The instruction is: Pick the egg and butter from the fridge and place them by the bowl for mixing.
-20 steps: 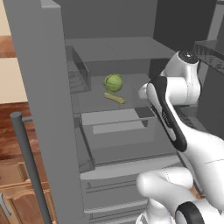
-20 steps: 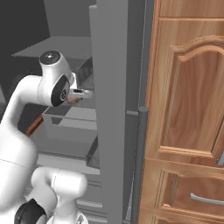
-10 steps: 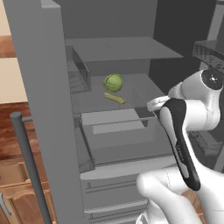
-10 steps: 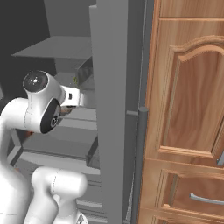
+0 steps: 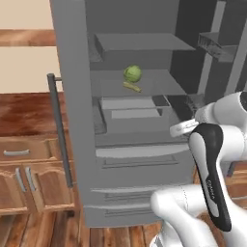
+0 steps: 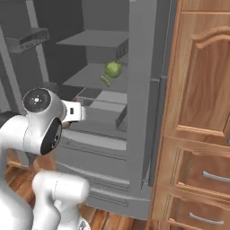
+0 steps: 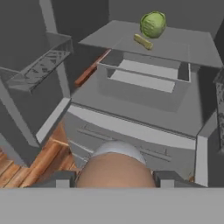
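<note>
My base has backed away from the fridge (image 5: 120, 144). My fingers (image 7: 114, 177) clamp the egg (image 7: 114, 168), carried out toward the bowl. The butter (image 5: 132, 87) waits on its shelf beside the cabbage (image 5: 132, 74). The hand view reveals the egg; base views show the open doors.
</note>
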Robot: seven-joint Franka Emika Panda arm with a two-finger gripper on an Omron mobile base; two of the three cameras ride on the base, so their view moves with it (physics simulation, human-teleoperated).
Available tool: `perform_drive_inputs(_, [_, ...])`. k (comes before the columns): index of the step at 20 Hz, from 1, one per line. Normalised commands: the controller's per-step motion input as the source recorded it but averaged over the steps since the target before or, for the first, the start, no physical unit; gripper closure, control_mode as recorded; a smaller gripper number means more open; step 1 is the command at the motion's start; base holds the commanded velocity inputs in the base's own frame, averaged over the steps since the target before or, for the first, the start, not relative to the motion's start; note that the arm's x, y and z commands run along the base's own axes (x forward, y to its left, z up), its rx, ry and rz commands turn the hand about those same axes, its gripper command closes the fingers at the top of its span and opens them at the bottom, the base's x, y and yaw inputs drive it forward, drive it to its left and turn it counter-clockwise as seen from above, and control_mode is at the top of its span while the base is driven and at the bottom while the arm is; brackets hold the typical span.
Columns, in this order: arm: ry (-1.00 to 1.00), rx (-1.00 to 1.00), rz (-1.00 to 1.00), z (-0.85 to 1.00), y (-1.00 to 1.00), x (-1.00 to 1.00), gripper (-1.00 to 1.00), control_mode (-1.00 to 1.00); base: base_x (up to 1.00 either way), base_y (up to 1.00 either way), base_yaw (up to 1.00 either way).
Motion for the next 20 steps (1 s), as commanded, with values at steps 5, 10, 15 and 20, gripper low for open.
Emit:
perform_drive_inputs(5, [0.00,0.00,0.00,0.00,0.00,0.00,1.00,1.00,-0.73,0.45,0.30])
perform_drive_inputs(10, [0.00,0.00,0.00,0.00,0.00,0.00,1.00,1.00,-0.49,0.59,0.62])
perform_drive_inputs(15, [0.00,0.00,0.00,0.00,0.00,0.00,1.00,1.00,-0.25,0.10,0.86])
perform_drive_inputs(20, [0.00,0.00,0.00,0.00,0.00,0.00,1.00,1.00,-0.31,0.10,0.84])
